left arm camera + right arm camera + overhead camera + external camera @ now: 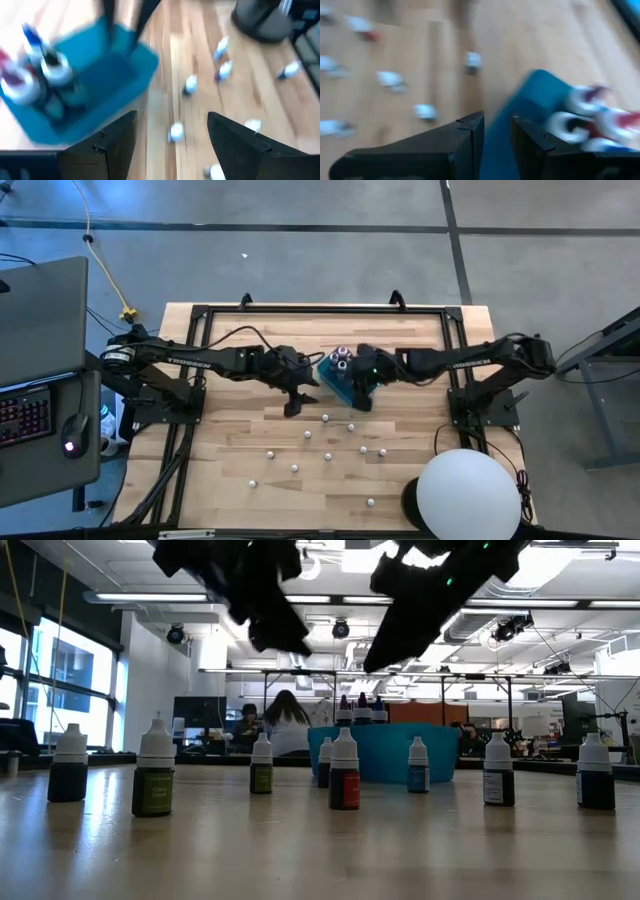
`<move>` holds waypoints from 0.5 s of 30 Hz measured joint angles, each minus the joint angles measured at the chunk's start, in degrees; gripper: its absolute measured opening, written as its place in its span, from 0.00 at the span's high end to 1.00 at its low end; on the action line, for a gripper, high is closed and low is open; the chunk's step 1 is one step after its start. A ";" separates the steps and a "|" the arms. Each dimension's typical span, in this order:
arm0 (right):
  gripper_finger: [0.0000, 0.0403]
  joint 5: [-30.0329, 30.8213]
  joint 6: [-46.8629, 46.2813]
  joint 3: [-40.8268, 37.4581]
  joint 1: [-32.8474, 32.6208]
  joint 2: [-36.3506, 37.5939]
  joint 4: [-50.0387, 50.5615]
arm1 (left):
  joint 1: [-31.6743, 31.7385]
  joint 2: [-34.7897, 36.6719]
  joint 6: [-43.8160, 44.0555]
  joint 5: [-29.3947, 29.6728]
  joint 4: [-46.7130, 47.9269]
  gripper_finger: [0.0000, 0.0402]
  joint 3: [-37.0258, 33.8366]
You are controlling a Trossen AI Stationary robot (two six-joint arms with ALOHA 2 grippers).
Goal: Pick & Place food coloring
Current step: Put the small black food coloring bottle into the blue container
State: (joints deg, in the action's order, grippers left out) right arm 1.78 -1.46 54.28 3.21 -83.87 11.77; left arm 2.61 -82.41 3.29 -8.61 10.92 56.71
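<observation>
A teal box (338, 379) sat on a pale, light-brown wooden table (230, 460) framed in black. Both arms were black. The food coloring bottles (344, 769) had white caps and dark bodies; one carried a red label, another (153, 780) olive green, another (418, 765) blue. Bottles inside the box showed blue and dark tops.

grey floor (300, 260), bright windows (60, 670), ceiling strip lights (150, 597), person (285, 725) seated behind.
</observation>
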 joint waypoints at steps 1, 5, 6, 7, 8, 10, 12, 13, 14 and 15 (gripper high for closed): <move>0.80 -1.59 -0.29 0.00 -1.30 0.22 -0.02 | -0.02 0.00 0.16 -0.03 2.23 0.41 0.00; 0.80 -5.85 -3.84 0.00 -6.46 0.30 0.02 | -0.51 -0.82 2.38 1.38 10.20 0.41 0.00; 0.80 -5.79 -4.85 0.00 -7.74 0.08 -0.01 | -0.55 -1.62 2.69 2.72 10.99 0.41 0.00; 0.80 -5.37 -5.70 0.00 -8.93 -0.15 -0.04 | -0.61 -2.35 2.86 4.21 11.83 0.41 -0.04; 0.79 -4.62 -6.31 0.00 -10.06 -0.53 -0.04 | -0.85 -3.12 2.99 5.62 12.46 0.41 -0.10; 0.80 -2.65 -7.56 0.00 -12.16 -1.28 -0.04 | -0.77 -4.51 2.99 7.57 11.35 0.41 -0.06; 0.80 -0.57 -8.49 -0.02 -14.06 -2.00 0.07 | -0.76 -5.66 2.95 8.14 11.29 0.41 -0.04; 0.80 0.19 -8.94 -0.02 -14.88 -2.21 0.13 | -0.74 -6.58 2.95 8.16 10.95 0.41 -0.04; 0.80 0.99 -9.04 -0.02 -15.61 -2.44 0.19 | -0.74 -7.77 2.92 8.17 10.46 0.41 0.00; 0.80 1.68 -9.03 -0.02 -16.30 -2.66 0.21 | -0.74 -8.95 2.92 8.27 10.32 0.41 -0.03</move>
State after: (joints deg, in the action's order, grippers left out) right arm 3.47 -10.49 54.26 -13.08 -86.53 11.98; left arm 1.87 -91.36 6.22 -0.34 21.24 56.68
